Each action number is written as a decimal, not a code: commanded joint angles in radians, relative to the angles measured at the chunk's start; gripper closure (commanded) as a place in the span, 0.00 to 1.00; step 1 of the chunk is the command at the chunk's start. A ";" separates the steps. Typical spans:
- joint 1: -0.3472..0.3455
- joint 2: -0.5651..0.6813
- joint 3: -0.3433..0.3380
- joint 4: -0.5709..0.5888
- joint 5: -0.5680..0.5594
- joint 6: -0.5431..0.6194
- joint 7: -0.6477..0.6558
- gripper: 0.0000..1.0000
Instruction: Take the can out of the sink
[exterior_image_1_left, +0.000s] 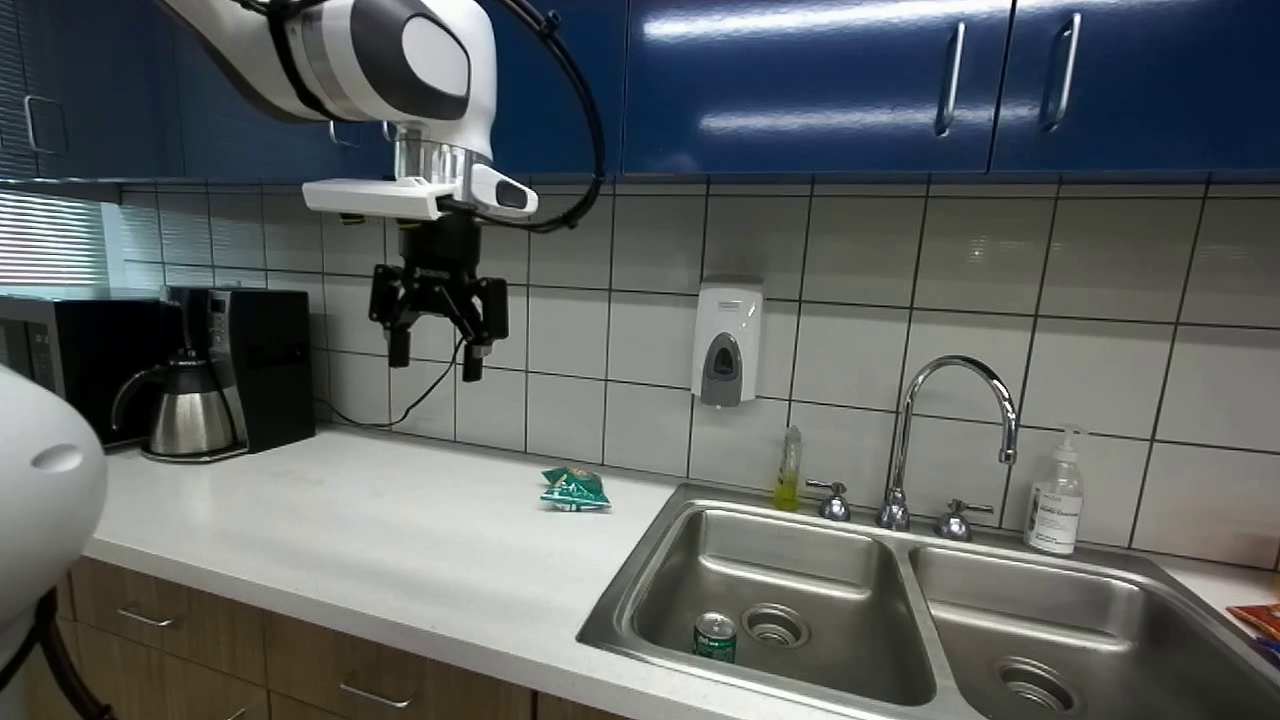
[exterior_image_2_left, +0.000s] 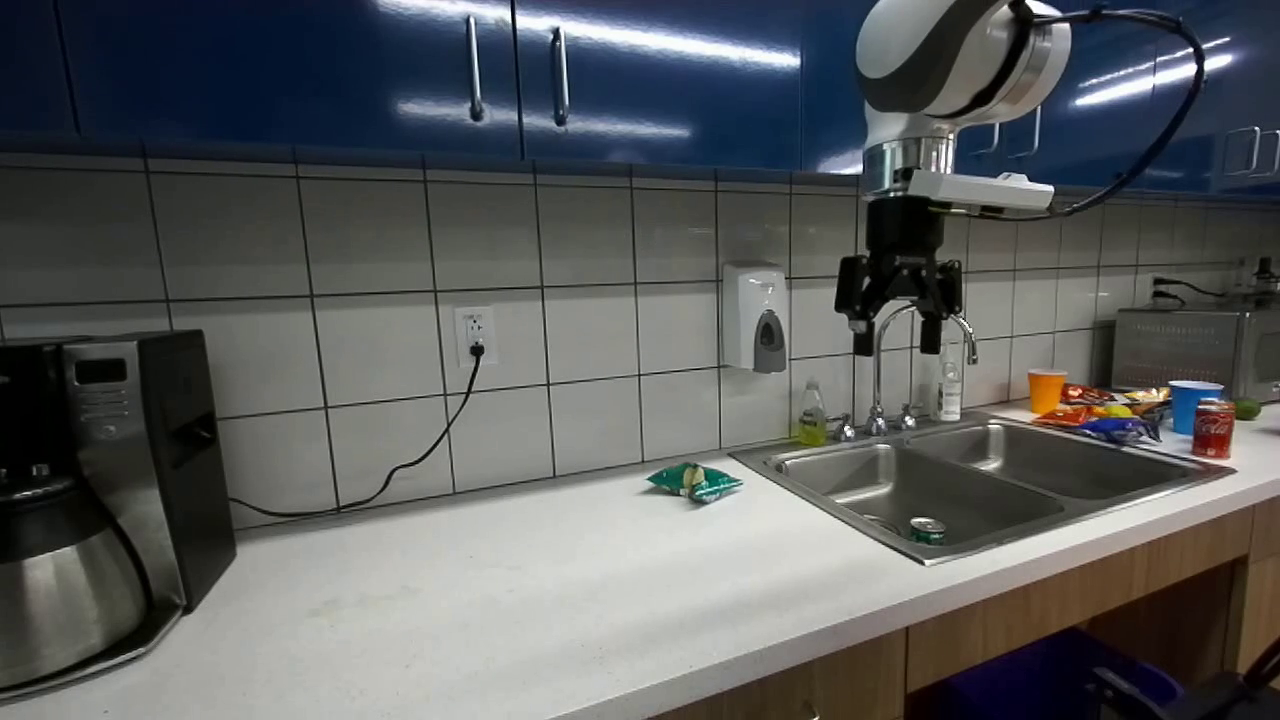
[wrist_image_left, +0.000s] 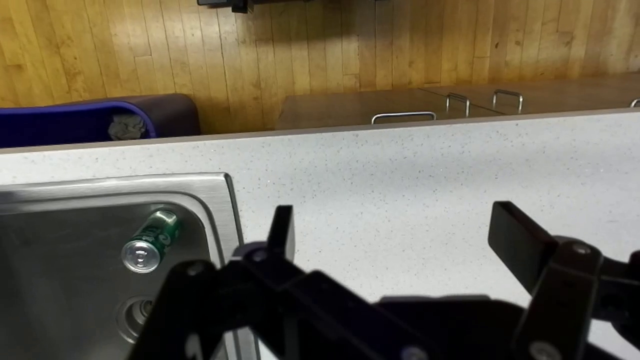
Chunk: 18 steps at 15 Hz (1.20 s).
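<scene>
A small green can (exterior_image_1_left: 715, 637) with a silver top stands upright in a basin of the steel double sink (exterior_image_1_left: 918, 600), beside the drain and near the basin's front corner. The can also shows in an exterior view (exterior_image_2_left: 927, 531) and at the left of the wrist view (wrist_image_left: 151, 241). My gripper (exterior_image_1_left: 436, 366) hangs high above the counter, pointing down, off to the side of the sink. It is open, with nothing between its fingers. In the wrist view the gripper (wrist_image_left: 393, 215) has bare white counter behind it, and the can lies beyond its left finger.
A green snack bag (exterior_image_1_left: 575, 489) lies on the counter beside the sink. A faucet (exterior_image_1_left: 900, 440) and soap bottles (exterior_image_1_left: 1056, 500) stand behind it. A coffee maker (exterior_image_2_left: 130, 480) stands on the counter. Cups, bags and a red can (exterior_image_2_left: 1213, 430) are beyond the sink. Blue cabinets (exterior_image_1_left: 800, 90) hang above.
</scene>
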 joint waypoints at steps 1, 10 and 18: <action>-0.041 0.101 -0.045 0.057 -0.006 0.050 -0.003 0.00; -0.128 0.435 -0.172 0.207 0.004 0.262 -0.023 0.00; -0.169 0.729 -0.186 0.372 0.056 0.382 -0.021 0.00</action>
